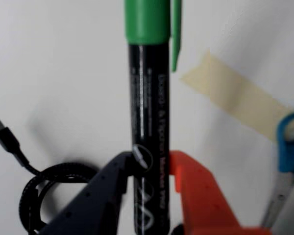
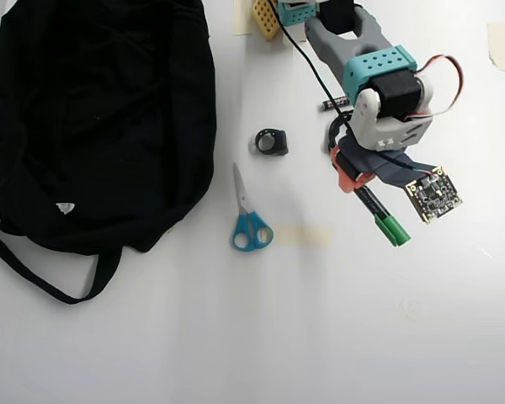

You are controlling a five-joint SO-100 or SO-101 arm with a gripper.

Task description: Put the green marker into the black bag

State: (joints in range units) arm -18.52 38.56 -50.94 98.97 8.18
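claw (image 1: 151, 169) grips the marker (image 1: 149, 112) mid-barrel, lifted well right of the bag (image 2: 101, 118) in the overhead view. carry step: next, swing left over the bag and release.

green marker (image 1: 149, 122): wrist view cut cap top and barrel bottom at frame edges; print blurred, mostly unreadable.
scissors (image 1: 287, 161): wrist view showed only one blue handle loop and part of a blade, right edge cut the rest.
cable (image 1: 34, 191): coil cut at bottom edge.
black bag (image 2: 93, 118): top and left cut off overhead.
claw (image 2: 359, 178): overhead, mostly hidden under wrist.
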